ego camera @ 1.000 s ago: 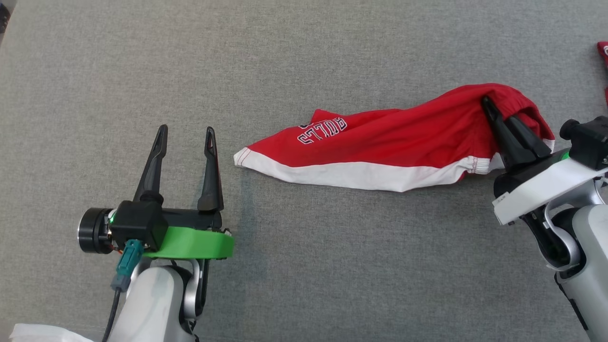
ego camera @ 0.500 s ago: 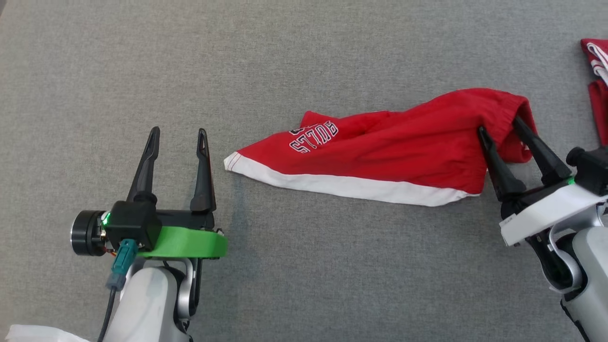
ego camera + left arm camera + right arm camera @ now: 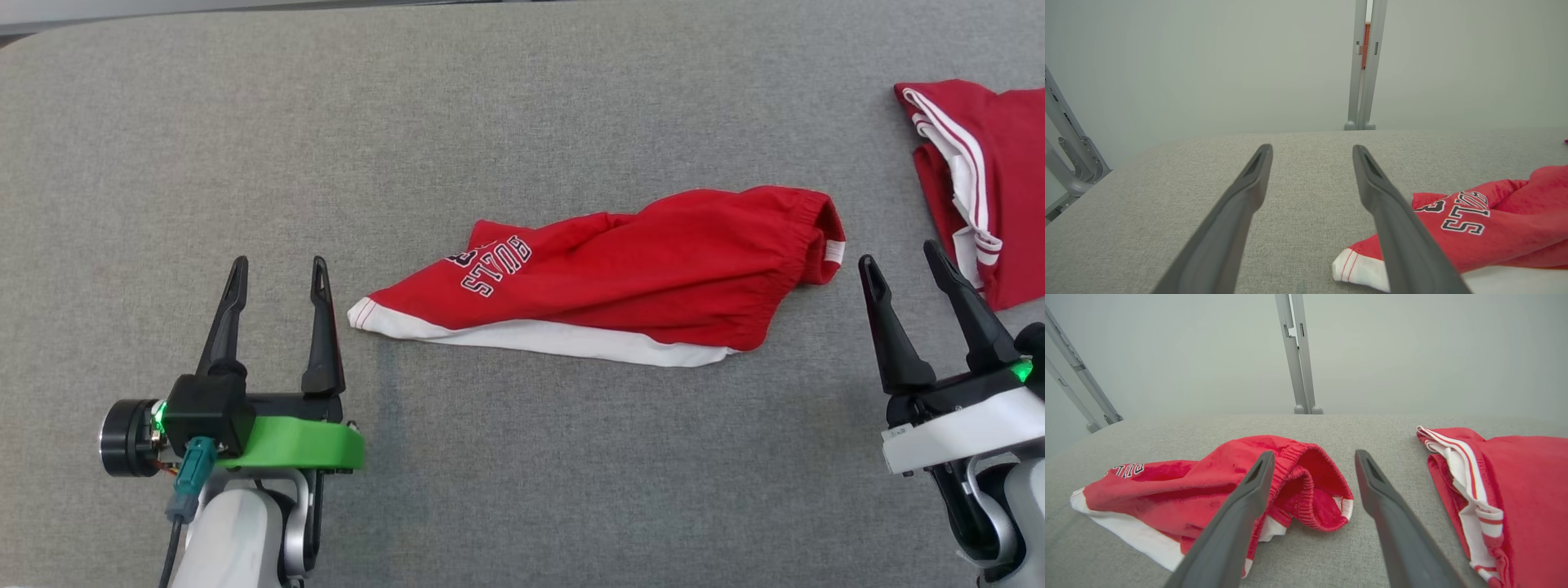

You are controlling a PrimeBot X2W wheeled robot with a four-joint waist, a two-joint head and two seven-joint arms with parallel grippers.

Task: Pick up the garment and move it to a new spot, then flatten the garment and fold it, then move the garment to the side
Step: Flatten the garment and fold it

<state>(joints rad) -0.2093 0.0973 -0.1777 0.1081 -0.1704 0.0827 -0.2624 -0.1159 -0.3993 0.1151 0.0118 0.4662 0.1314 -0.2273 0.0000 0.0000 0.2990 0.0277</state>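
Though its two fingers stand wide apart with nothing between them, the left end effector (image 3: 278,261) in the head view hangs over the bare grey bench (image 3: 522,98) at the lower left. Its tips are near the white-hemmed corner of the garment (image 3: 653,269) but clear of it. That garment, a pair of red shorts with a white band and dark lettering, lies rumpled across the middle of the bench, waistband end toward the right. The right end effector (image 3: 898,253) is equally spread and empty, just beside the waistband without touching it. A second red garment (image 3: 996,188) with white stripes lies close on its other side, at the right edge. From the left wrist view, the fingers frame open bench, and the hem corner and lettered leg lie beside and partly behind the right-hand finger. A grey post (image 3: 1365,61) rises beyond the far edge of the bench. From the right wrist view, the gaping waistband lies between the spread fingers and a little ahead of them. One finger crosses in front of the red cloth, and whether it brushes the fabric I cannot tell. The striped garment lies to the outside of the other finger, apart from it.
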